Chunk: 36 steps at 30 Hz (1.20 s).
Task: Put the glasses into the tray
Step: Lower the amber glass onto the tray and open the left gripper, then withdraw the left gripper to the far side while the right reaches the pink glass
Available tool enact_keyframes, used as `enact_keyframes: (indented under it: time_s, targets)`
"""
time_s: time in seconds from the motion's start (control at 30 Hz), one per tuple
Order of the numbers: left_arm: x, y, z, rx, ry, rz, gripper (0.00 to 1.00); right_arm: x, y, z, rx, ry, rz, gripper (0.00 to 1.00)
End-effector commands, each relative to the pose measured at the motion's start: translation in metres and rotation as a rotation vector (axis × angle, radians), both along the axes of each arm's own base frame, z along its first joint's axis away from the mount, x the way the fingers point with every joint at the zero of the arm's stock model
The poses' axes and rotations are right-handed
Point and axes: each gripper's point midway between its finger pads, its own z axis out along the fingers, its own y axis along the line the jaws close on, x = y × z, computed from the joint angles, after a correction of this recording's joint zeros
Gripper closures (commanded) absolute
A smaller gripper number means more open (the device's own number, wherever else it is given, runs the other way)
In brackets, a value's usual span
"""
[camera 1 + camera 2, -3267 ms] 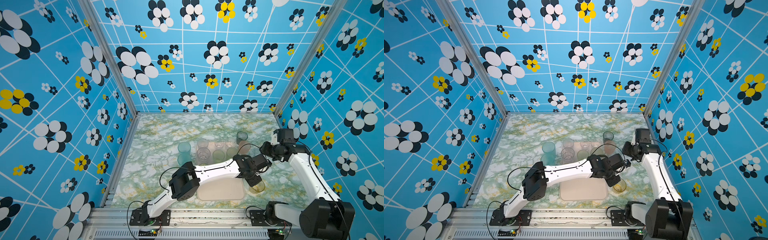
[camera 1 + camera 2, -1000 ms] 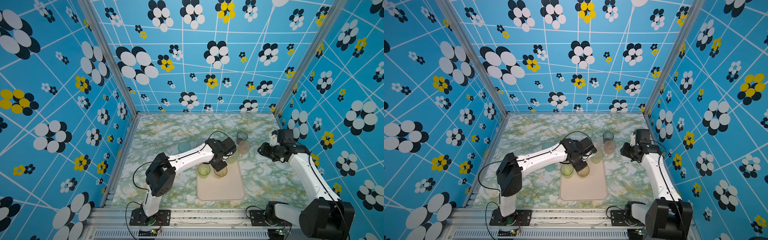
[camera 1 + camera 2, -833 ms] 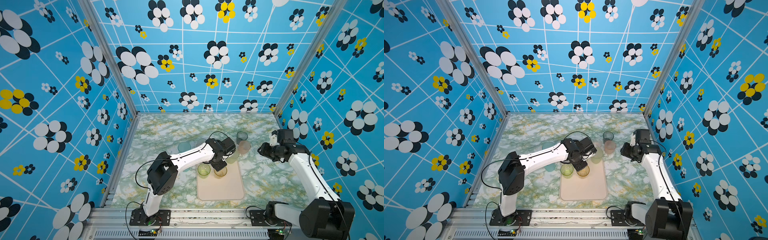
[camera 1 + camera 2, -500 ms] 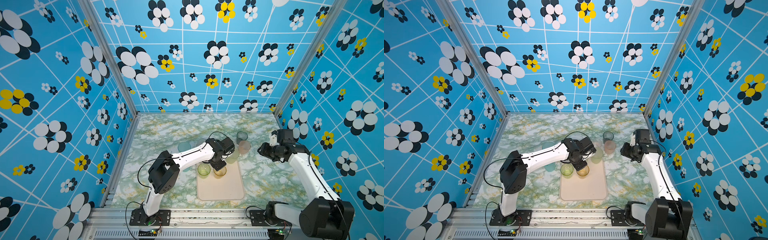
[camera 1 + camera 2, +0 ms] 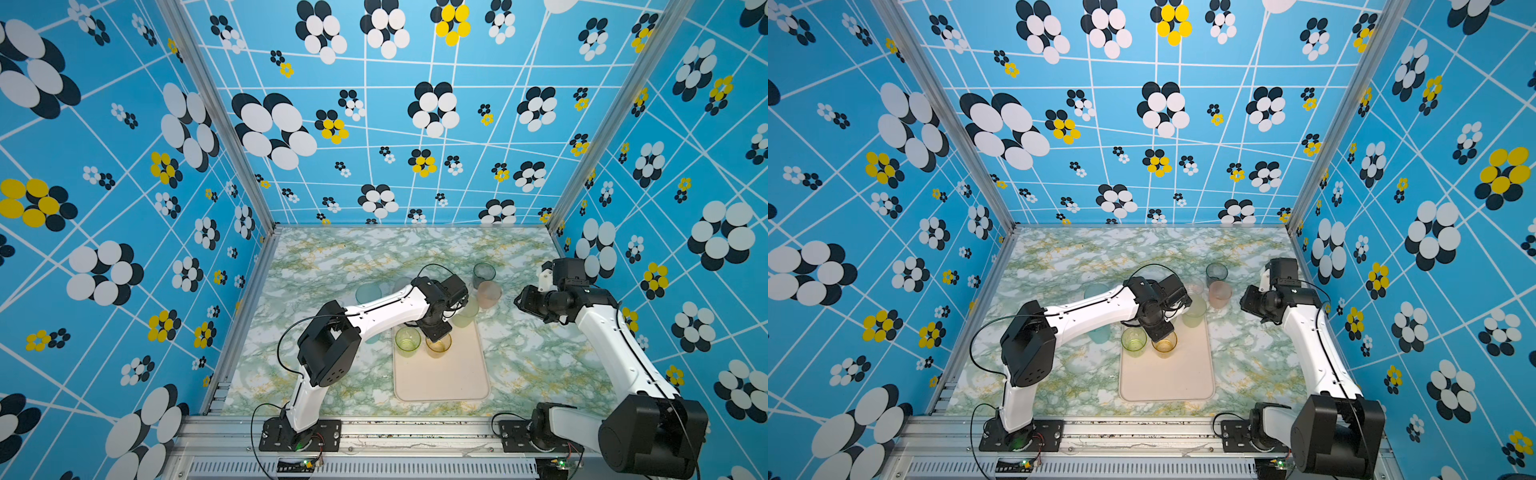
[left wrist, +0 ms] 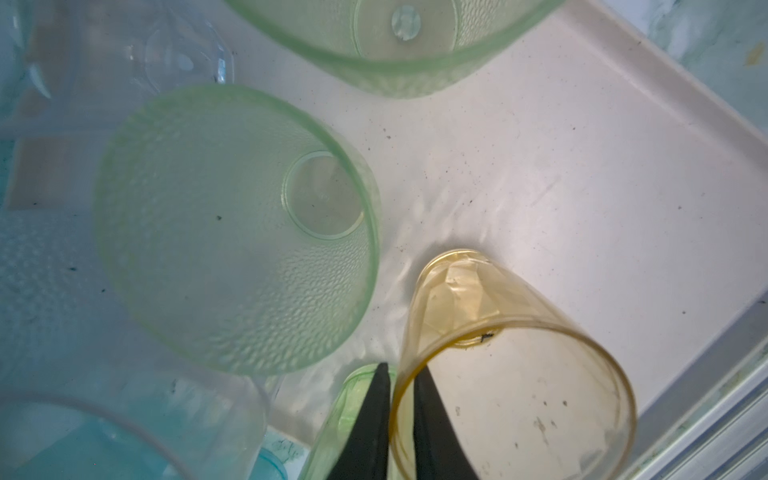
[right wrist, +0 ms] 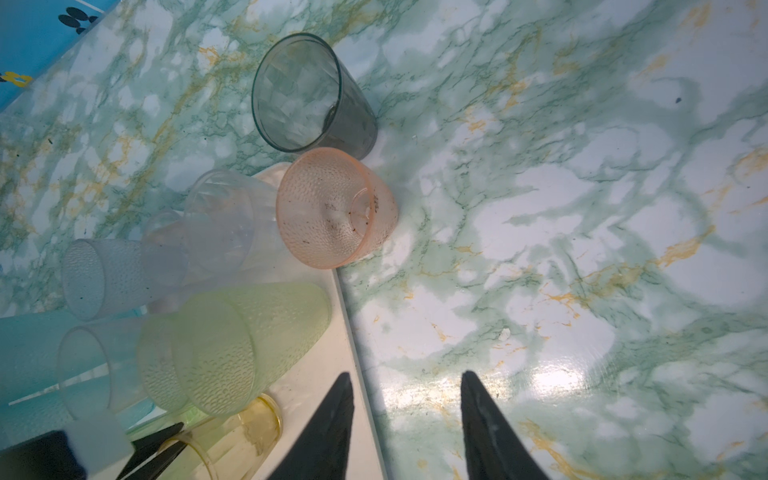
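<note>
About three seconds back the amber glass (image 5: 438,345) stood on the table (image 5: 332,266) off the tray's near right corner, with the left arm (image 5: 374,309) stretched across to it. It now stands upright in the tray (image 5: 446,374), at twelve o'clock of the tray's bare stretch, and that arm has swung back left. Over the last second little has shifted. The right arm (image 5: 611,345) is about where it was.

The left gripper (image 6: 401,369) straddles the amber glass's rim, one finger (image 6: 374,419) outside and one inside. Whether it pinches the wall or has let go, I cannot tell. The right gripper (image 7: 406,374) is partly open with nothing between its fingers. It is over the table just beside the tray's long edge, at two o'clock from the amber glass.

Counted from the left, with clock directions taken from the amber glass:
- A teal glass (image 5: 368,293) is at ten o'clock, and a second teal glass (image 5: 1100,332) is at nine, half under the left arm.
- There are at least two clear glasses (image 7: 220,216), overlapping too much to count surely.
- One lime glass (image 5: 406,341) is just beside the amber one at nine o'clock.
- There is one amber glass.
- A pale green glass (image 6: 237,224) and a second pale green glass (image 6: 395,62) are both on the tray.
- One pink glass (image 5: 488,294) is between one and two o'clock.
- One grey glass (image 5: 484,272) is near the pink glass, at its twelve o'clock.

There is one tray and two arms.
</note>
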Motion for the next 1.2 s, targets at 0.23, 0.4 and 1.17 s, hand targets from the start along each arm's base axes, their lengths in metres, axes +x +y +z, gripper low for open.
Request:
enact_keyframes:
  time_s: [0.23,0.4,1.17]
  targets:
    - [0.004,0.009,0.004,-0.003,-0.023,0.013,0.72,0.006,0.004,0.004,-0.02,0.009,0.02,0.56]
    - [0.007,0.007,0.045,-0.078,-0.105,0.015,0.72,0.012,0.003,0.0,-0.028,0.019,0.015,0.56]
    - [0.062,0.116,0.158,-0.635,-0.257,0.477,0.74,0.078,0.017,-0.04,0.01,0.103,0.053,0.68]
